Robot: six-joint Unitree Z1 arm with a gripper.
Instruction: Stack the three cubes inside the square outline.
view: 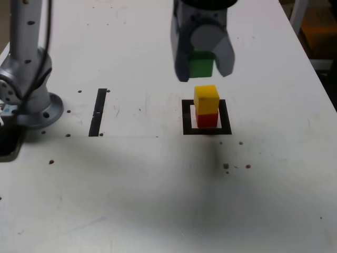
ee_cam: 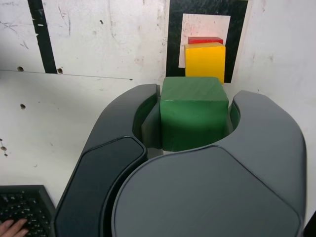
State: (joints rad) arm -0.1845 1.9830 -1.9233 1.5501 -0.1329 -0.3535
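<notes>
- I judge this to be step 3 of 3: the last cube is in my grip and waits to be set on top of the other 2.
- My jaws, the gripper [view: 204,74], are clamped on the green cube [ee_cam: 194,123], 1 finger against each of 2 opposite sides; it looks level and well seated.
- Below me the yellow cube [view: 206,99] sits on the red cube [view: 207,120], and that pair stands inside the square outline [view: 187,119]. In the exterior view the yellow looks a little off to the left of the red.
- I am up in the air, green and yellow apart. The exterior view shows me nearly in line over the stack; from these 2 views I cannot tell whether I am exactly centred.
- Next I should line up over the yellow top, lower straight and slowly until the faces meet, then open evenly and rise clear. A sideways nudge could topple the 2 below.
- All 3 cubes are plain, crisp-edged blocks; the green has faint, grain-like streaks on top, the yellow is flatter and brighter.
- My fingers are smooth grey shells, curved outside and hollowed inside.
- The white tabletop [view: 121,190] is scuffed and speckled, and the outline is a flat black border around a white centre.
</notes>
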